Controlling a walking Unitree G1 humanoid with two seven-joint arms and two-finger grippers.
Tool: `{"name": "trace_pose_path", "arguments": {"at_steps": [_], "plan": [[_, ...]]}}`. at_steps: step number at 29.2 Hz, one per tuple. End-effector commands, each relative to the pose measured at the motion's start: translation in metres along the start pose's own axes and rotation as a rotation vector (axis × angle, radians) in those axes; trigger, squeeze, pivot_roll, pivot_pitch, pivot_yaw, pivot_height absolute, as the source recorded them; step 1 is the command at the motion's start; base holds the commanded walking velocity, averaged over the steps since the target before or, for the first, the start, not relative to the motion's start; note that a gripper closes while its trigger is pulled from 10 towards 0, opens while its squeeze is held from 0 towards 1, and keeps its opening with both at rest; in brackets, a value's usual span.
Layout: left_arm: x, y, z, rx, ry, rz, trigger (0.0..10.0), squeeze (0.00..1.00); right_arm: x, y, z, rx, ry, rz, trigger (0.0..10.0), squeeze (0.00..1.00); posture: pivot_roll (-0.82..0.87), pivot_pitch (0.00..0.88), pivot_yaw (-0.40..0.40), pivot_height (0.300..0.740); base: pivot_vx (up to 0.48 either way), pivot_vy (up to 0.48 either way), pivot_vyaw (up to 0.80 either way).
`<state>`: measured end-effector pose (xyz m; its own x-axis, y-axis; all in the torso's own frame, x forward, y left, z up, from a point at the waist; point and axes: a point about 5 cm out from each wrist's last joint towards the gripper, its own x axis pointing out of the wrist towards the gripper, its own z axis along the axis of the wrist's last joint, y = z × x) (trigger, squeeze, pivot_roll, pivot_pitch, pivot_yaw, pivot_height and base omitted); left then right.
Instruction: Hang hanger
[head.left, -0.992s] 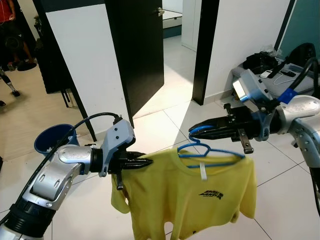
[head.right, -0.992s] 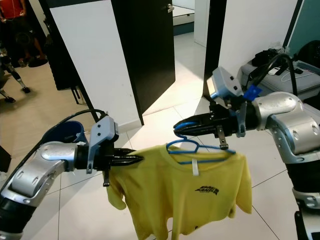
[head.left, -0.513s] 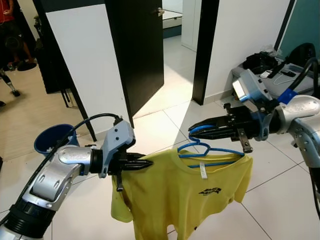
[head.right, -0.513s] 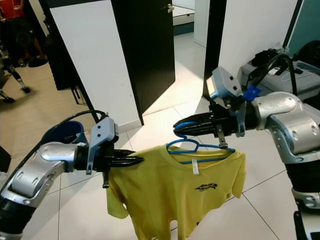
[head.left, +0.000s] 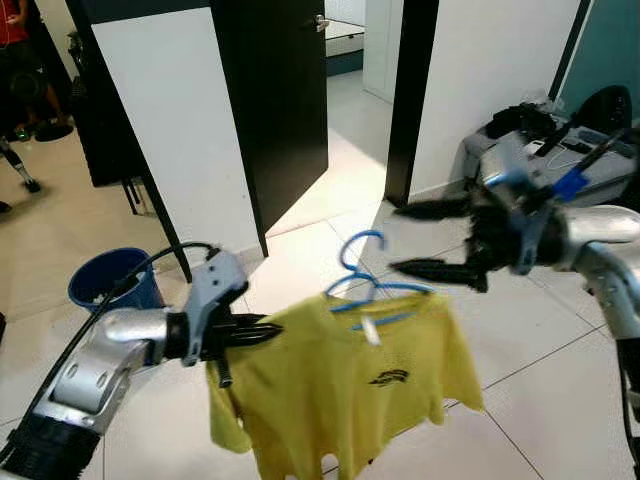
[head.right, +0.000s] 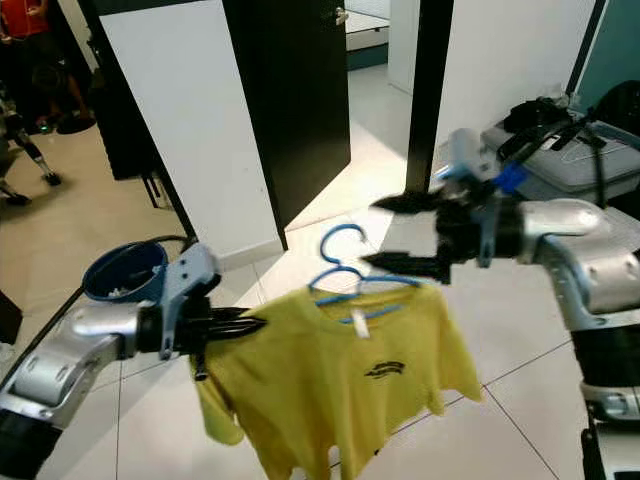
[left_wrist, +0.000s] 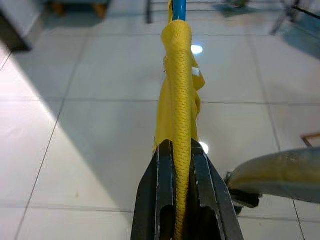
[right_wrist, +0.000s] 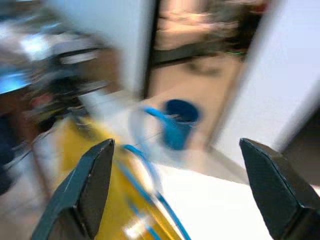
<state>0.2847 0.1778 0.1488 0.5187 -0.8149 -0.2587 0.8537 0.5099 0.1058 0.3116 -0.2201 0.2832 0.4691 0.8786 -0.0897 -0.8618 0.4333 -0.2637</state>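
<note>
The floor (head.left: 330, 215) is pale glossy tile, turning to tan boards past the white wall left of the black door (head.left: 275, 100). A blue bucket (head.left: 110, 280) stands on the tile left of that door; a grey case (head.right: 560, 165) sits well to its right.

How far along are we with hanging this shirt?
Done: the yellow shirt is dressed on the blue hanger. In hand: the left pincer is shut on the shirt's shoulder, while the right pincer is open with the hook free beyond its fingertips. Left: I can make out no rail or rod, so the hanging itself is not yet done.
</note>
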Motion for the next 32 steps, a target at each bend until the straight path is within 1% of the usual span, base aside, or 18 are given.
{"name": "trace_pose_path", "arguments": {"at_steps": [1, 2, 5, 8, 9, 10, 11, 12, 13, 14, 15, 16, 17, 18, 19, 20, 24, 32], "plan": [[-0.012, 0.005, -0.010, -0.043, -0.023, 0.083, 0.0, 0.00, -0.010, -0.009, -0.014, 0.047, -0.023, -0.151, 10.0, 1.00, -0.10, 0.000, 0.061, 0.740, 0.000, 0.000, 0.00], [-0.012, 0.005, -0.010, -0.043, -0.023, 0.083, 0.0, 0.00, -0.010, -0.009, -0.014, 0.047, -0.023, -0.151, 10.0, 1.00, -0.10, 0.000, 0.061, 0.740, 0.000, 0.000, 0.00], [-0.025, 0.004, -0.026, -0.107, -0.027, 0.180, 0.0, 0.00, -0.028, -0.020, -0.033, 0.146, -0.088, -0.402, 10.0, 1.00, -0.10, 0.000, 0.057, 0.740, 0.000, 0.000, 0.00], [-0.032, 0.003, -0.031, -0.134, -0.060, 0.263, 0.0, 0.00, -0.040, -0.028, -0.056, 0.258, -0.126, -0.658, 10.0, 1.00, -0.10, 0.000, 0.051, 0.740, 0.000, 0.000, 0.00], [-0.033, 0.003, -0.031, -0.137, -0.071, 0.279, 0.0, 0.00, -0.041, -0.028, -0.062, 0.282, -0.124, -0.704, 10.0, 1.00, -0.10, 0.000, 0.051, 0.740, 0.000, 0.000, 0.00], [-0.030, 0.000, -0.025, -0.140, -0.117, 0.290, 0.0, 0.00, -0.035, -0.024, -0.074, 0.374, -0.157, -0.744, 10.0, 0.00, -0.10, 0.000, 0.051, 0.740, 0.000, 0.000, 0.00], [-0.030, 0.000, -0.025, -0.140, -0.117, 0.290, 0.0, 0.00, -0.035, -0.024, -0.074, 0.374, -0.157, -0.744, 10.0, 0.00, -0.10, 0.000, 0.051, 0.740, 0.000, 0.000, 0.00], [-0.028, -0.001, -0.021, -0.141, -0.149, 0.294, 0.0, 0.00, -0.030, -0.020, -0.081, 0.436, -0.181, -0.758, 10.0, 0.00, -0.10, 0.000, 0.051, 0.740, 0.000, 0.000, 0.00], [-0.022, -0.004, -0.011, -0.136, -0.204, 0.289, 4.4, 0.00, -0.015, -0.012, -0.088, 0.519, -0.213, -0.736, 10.0, 0.00, -0.10, 0.000, 0.051, 0.740, 0.000, 0.000, 0.00], [-0.022, -0.004, -0.011, -0.136, -0.204, 0.289, 4.4, 0.00, -0.015, -0.012, -0.088, 0.519, -0.213, -0.736, 10.0, 0.00, -0.10, 0.000, 0.051, 0.740, 0.000, 0.000, 0.00], [-0.016, -0.007, -0.001, -0.128, -0.261, 0.281, 6.0, 0.00, 0.003, -0.002, -0.092, 0.577, -0.239, -0.689, 10.0, 0.00, -0.09, 0.000, 0.048, 0.740, 0.000, 0.000, 0.00], [-0.016, -0.007, -0.001, -0.128, -0.261, 0.281, 6.0, 0.00, 0.003, -0.002, -0.092, 0.577, -0.239, -0.689, 10.0, 0.00, -0.09, 0.000, 0.048, 0.740, 0.000, 0.000, 0.00], [-0.010, -0.011, 0.011, -0.113, -0.314, 0.260, 9.7, 0.00, 0.021, 0.006, -0.092, 0.622, -0.266, -0.633, 10.0, 0.00, -0.09, 0.000, 0.051, 0.740, 0.000, 0.000, 0.00], [-0.004, -0.016, 0.023, -0.099, -0.362, 0.235, 10.0, 0.00, 0.037, 0.013, -0.089, 0.651, -0.288, -0.581, 10.0, 0.00, -0.08, 0.000, 0.045, 0.740, 0.000, 0.000, 0.00], [-0.004, -0.016, 0.023, -0.099, -0.362, 0.235, 10.0, 0.00, 0.037, 0.013, -0.089, 0.651, -0.288, -0.581, 10.0, 0.00, -0.08, 0.000, 0.045, 0.740, 0.000, 0.000, 0.00], [-0.001, -0.018, 0.030, -0.091, -0.388, 0.218, 10.0, 0.00, 0.045, 0.015, -0.087, 0.662, -0.300, -0.553, 10.0, 0.00, -0.08, 0.000, 0.045, 0.740, 0.000, 0.000, 0.00], [0.005, -0.021, 0.044, -0.060, -0.427, 0.225, 10.0, 0.00, 0.060, 0.015, -0.079, 0.678, -0.338, -0.539, 10.0, 0.00, -0.08, 0.000, 0.046, 0.740, 0.000, 0.000, 0.00], [0.008, -0.025, 0.058, -0.045, -0.468, 0.227, 10.0, 0.00, 0.065, 0.006, -0.065, 0.707, -0.434, -0.623, 10.0, 0.00, -0.08, 0.000, 0.048, 0.740, 0.000, 0.000, 0.00]]}}
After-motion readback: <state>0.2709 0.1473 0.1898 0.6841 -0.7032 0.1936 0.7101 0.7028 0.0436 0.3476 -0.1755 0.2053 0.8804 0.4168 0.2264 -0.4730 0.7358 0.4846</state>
